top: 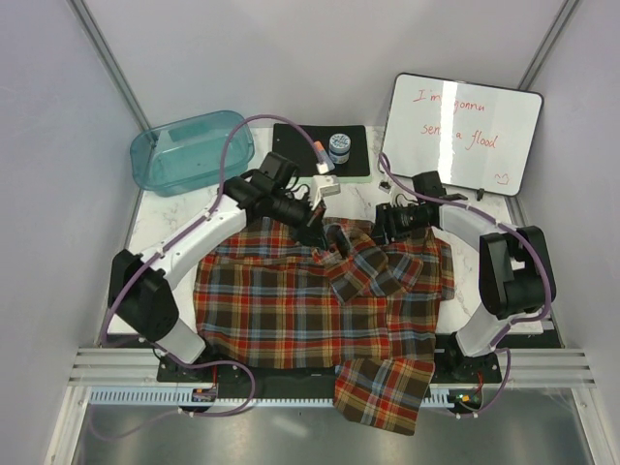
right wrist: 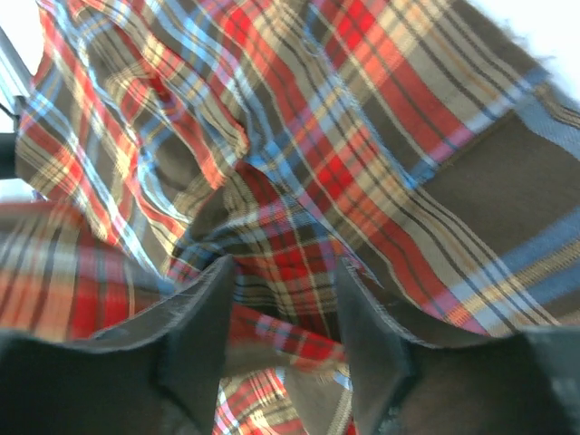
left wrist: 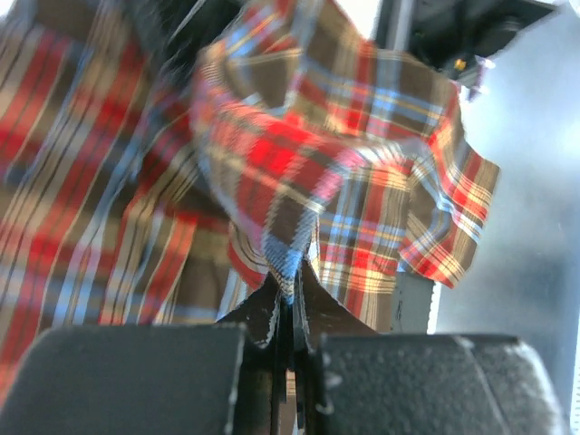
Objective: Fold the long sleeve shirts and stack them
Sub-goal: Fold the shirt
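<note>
- The desk (top: 363, 194) carries the plaid shirt (top: 281, 300). It lies mostly flat between the two arms, with one end spilling over the near edge. That hanging part probably needs drawing back onto the desk before a fold will sit square.
- The shirt's far sleeve is bunched and rumpled. The step in hand looks like lifting and straightening this part.
- The right fingers (right wrist: 208, 308) stand partly apart with crumpled cloth between them, and they clamp nothing. They would do best to close on a hem or seam well apart from the other pinch, so the cloth can be drawn taut between the two.
- The left fingers (left wrist: 263, 317) are pressed tight on a small peak of the plaid. A slow lift seems wise, so that only one layer comes up.
</note>
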Robot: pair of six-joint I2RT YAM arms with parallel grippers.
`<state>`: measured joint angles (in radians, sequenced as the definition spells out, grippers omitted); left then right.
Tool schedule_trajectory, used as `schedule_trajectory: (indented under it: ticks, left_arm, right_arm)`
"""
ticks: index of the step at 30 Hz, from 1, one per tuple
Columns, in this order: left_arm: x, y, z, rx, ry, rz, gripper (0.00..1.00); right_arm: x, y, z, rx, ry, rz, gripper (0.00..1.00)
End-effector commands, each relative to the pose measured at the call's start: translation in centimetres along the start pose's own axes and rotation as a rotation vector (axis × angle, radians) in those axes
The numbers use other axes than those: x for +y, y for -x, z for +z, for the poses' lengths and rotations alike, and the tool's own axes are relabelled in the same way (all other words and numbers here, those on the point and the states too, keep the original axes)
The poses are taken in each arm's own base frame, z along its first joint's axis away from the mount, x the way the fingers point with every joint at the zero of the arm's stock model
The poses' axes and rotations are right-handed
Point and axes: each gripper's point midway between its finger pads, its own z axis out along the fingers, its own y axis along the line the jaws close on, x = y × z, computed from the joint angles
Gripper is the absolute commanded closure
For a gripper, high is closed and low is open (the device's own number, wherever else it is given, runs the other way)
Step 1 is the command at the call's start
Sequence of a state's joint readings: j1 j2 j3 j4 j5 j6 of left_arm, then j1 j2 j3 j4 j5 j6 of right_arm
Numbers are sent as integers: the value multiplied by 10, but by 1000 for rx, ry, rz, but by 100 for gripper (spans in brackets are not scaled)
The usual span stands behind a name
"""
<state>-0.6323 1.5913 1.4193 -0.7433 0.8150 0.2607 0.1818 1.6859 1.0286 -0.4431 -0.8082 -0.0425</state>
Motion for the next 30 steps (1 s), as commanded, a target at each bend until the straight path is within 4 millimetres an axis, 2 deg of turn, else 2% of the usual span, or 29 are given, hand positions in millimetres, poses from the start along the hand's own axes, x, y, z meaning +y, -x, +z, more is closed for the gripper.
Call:
schedule_trajectory:
  ticks: [1,2,3,5,11,18,30]
  left_arm:
    - [30,-22,-23,-70,89,-124,98]
    - [37,-24,-28,-89,114,-126,98]
    - [44,-37,-29,-79,131,-158,98]
    - [62,-47,-41,-91,193,-166,98]
    - [108,-90,-58,-58,344,-206,98]
    - [151,-118,-82,-64,423,-291,98]
    - [179,-163,-91,-4,484,-470,97]
  right_arm:
    - [-14,20,-16,-35,-67,-53,40]
    - [-18,21,-21,-43,-77,-45,40]
    - [-19,23,-25,-36,-81,-54,39]
    - [-21,21,-29,-25,-87,-61,38]
    - [-28,3,-29,43,-104,-53,38]
    - [-34,1,-35,61,-134,-66,39]
    - [-40,9,-49,57,-200,-112,41]
